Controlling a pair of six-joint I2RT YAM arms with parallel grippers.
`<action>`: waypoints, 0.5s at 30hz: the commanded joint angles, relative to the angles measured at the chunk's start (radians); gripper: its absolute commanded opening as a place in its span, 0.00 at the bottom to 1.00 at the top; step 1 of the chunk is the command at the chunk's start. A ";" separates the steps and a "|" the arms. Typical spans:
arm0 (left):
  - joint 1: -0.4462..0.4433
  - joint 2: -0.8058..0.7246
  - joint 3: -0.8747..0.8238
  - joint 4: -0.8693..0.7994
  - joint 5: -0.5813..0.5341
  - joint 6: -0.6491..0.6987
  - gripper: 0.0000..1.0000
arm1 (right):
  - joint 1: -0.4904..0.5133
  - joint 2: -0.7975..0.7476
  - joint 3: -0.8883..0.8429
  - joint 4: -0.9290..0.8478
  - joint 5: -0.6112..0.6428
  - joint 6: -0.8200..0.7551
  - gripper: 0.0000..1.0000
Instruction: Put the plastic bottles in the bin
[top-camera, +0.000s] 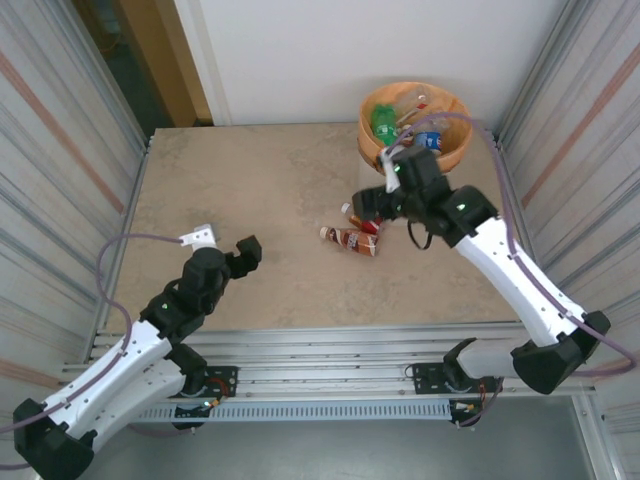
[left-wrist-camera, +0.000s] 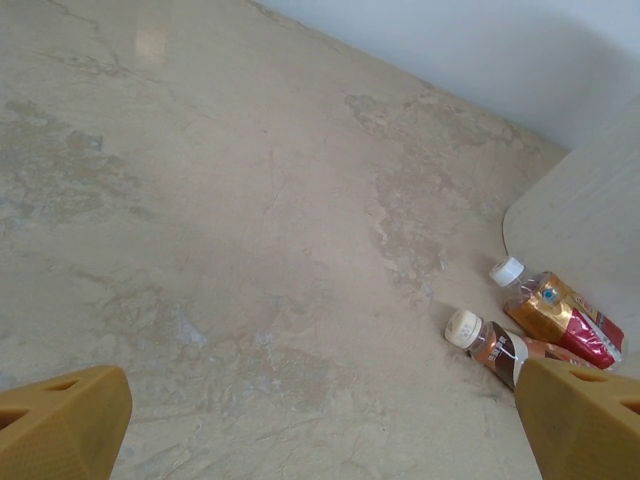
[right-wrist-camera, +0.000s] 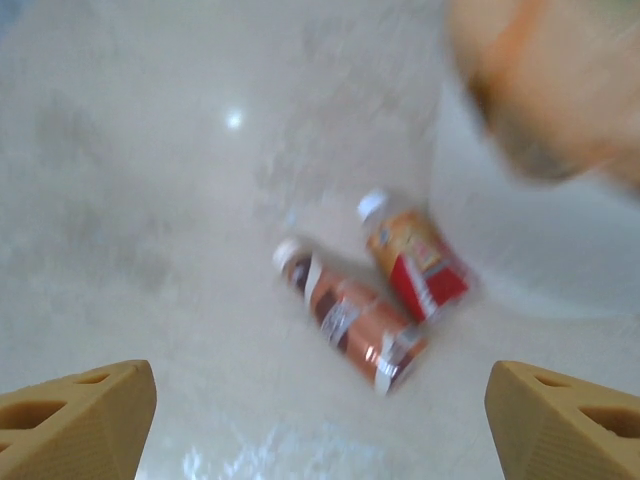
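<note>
Sideways, two white-capped bottles (right-wrist-camera: 350, 320), brown and red-labelled; left pincer (left-wrist-camera: 320, 425), right pincer (right-wrist-camera: 320, 420) spread

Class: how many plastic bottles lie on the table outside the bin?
2: a brown white-capped plastic bottle and a red-and-gold-labelled one, side by side near the orange-lined bin.

left tool (left-wrist-camera: 320, 428): spread wide | brown bottle (left-wrist-camera: 497, 350), red-label bottle (left-wrist-camera: 566, 320): lying beside bin (left-wrist-camera: 585, 205)

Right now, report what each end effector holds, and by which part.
Nothing is held. Left end effector and right end effector both stand open, the right above the brown bottle.
</note>
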 joint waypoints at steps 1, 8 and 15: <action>0.011 -0.012 -0.006 -0.047 -0.006 -0.050 0.99 | 0.080 0.027 -0.078 -0.022 0.061 -0.016 0.86; 0.013 -0.044 -0.037 -0.054 0.000 -0.106 0.99 | 0.131 0.178 -0.128 -0.035 0.055 -0.099 0.91; 0.015 -0.056 -0.049 -0.046 -0.003 -0.107 0.99 | 0.072 0.354 -0.074 -0.019 0.028 -0.202 0.94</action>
